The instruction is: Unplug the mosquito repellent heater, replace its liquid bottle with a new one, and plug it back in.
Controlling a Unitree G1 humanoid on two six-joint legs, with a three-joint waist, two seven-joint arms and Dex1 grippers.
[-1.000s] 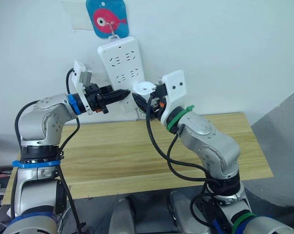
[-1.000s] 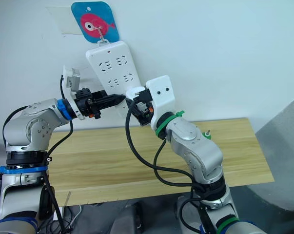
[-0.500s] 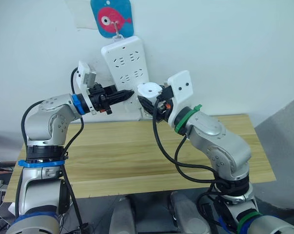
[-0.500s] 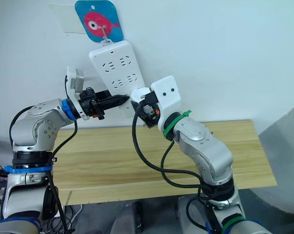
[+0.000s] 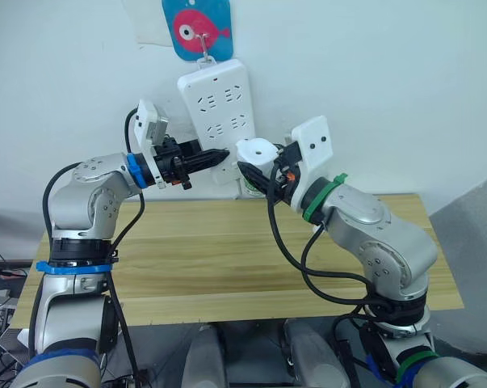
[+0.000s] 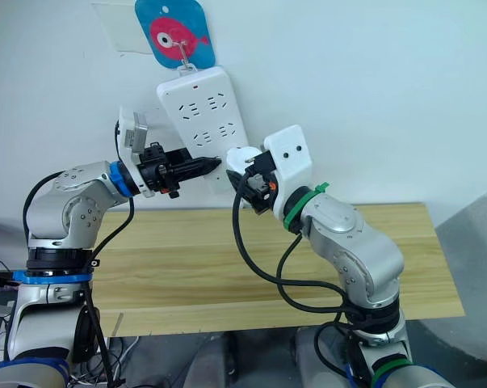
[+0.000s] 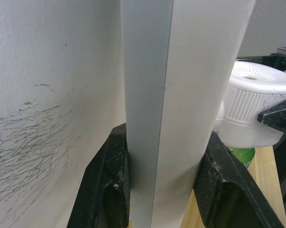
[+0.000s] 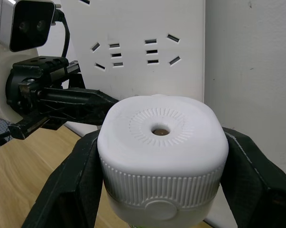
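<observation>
Mosquito repellent heater is clamped between the right claw's two black fingers, vent hole up, held off the wall just beside the power strip's lower end. Its green liquid bottle peeks out from underneath the heater, seated in its base. Left claw is clenched on the edge of the power strip, one finger each side. Wooden tabletop sits well below both claws.
</observation>
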